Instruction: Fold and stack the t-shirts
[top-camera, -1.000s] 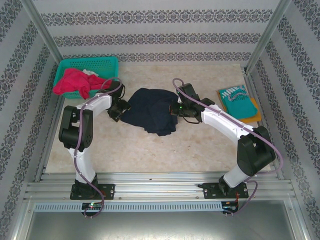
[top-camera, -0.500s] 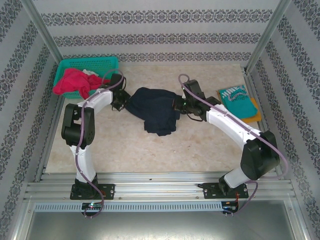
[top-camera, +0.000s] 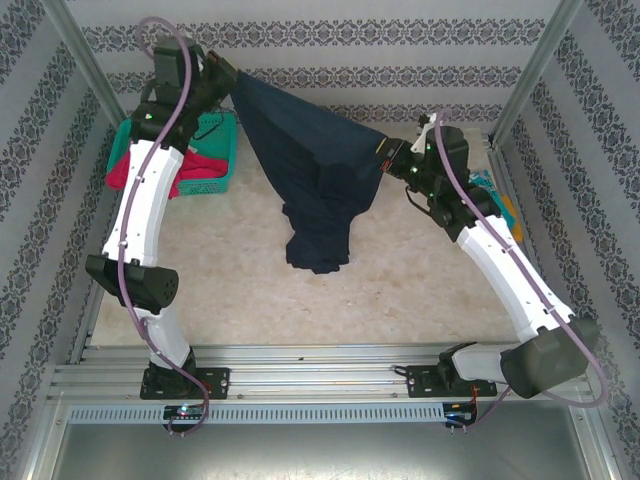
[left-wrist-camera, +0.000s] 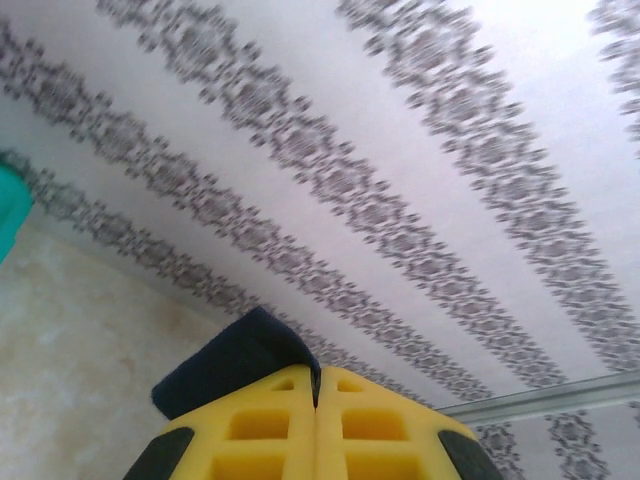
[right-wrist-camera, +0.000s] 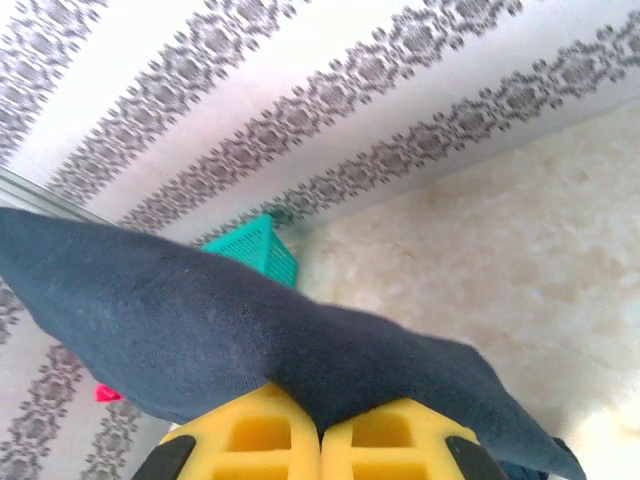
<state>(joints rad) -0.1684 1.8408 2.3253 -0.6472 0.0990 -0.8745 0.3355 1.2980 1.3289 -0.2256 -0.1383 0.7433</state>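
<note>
The arms are holding the navy shirt (top-camera: 320, 175) in the air over the table (top-camera: 220, 290). The left gripper (top-camera: 222, 76) is closed on a small corner, and the right gripper (top-camera: 392, 156) is closed on a wider fold. The lower part is hanging bunched. If the arms are pulling apart strongly, the small corner may be slipping out.

Hung navy shirt (top-camera: 318, 185) blocks ctr; table (top-camera: 250, 295) front bare; basket (top-camera: 220, 168) far-left.

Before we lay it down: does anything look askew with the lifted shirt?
Yes. The navy t-shirt hangs lopsided: the left gripper holds its end higher than the right gripper, and the middle sags, bunched, toward the table.
</note>
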